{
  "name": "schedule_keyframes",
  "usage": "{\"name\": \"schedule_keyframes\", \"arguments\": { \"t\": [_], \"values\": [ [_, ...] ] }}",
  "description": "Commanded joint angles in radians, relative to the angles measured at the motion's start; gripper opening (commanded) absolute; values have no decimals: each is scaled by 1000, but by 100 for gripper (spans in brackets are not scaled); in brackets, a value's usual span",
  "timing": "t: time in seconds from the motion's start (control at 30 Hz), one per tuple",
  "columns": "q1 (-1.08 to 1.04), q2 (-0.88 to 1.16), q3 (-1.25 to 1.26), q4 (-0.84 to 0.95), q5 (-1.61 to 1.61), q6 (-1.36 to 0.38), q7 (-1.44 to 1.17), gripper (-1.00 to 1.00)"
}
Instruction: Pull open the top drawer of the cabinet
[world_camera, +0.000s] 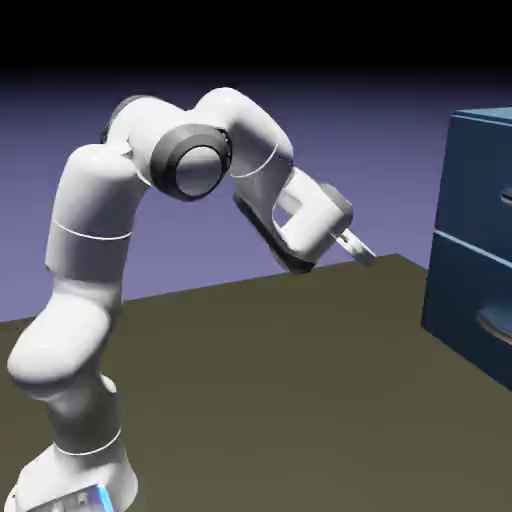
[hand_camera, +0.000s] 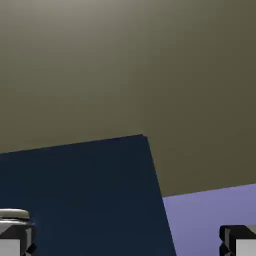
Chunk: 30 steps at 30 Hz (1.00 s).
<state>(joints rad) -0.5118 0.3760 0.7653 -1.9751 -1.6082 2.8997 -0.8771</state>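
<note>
The worktop (world_camera: 300, 380) fills most of what I have on screen, a dull olive slab, and the cabinet (world_camera: 470, 250) stands at its right end, cut off by the frame so that I only get its near corner and part of its front. The top drawer (world_camera: 480, 170) is the upper dark blue panel, above the pale seam; only a sliver of its grey-blue handle (world_camera: 507, 197) shows at the very edge (the lower drawer's handle (world_camera: 495, 325) is far easier to see, which is exactly my worry). From here I judge the main risk is drifting onto that lower handle, or coming in off-centre and sliding along the flat panel, because the target handle is barely in my outside view and absent from the hand view, which shows only worktop, a dark blue slab of cabinet (hand_camera: 85, 195) with part of the lower handle, and backdrop.

The arm (world_camera: 90, 280) rises from the lower left, folds at a high elbow and reaches down and to the right, the wrist tilted toward the cabinet. The jaws (world_camera: 358, 246) hang over the worktop, well apart from the cabinet, spread wide and gripping nothing; in the hand view the fingertips (hand_camera: 15, 232) sit near opposite bottom corners
</note>
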Motion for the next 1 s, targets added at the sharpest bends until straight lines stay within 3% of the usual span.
{"name": "schedule_keyframes", "arguments": {
  "t": [0.0,0.97],
  "values": [
    [-14,25,21,22,-43,-4,-44,0],
    [-406,733,593,647,-1246,-106,-1254,0]
  ]
}}
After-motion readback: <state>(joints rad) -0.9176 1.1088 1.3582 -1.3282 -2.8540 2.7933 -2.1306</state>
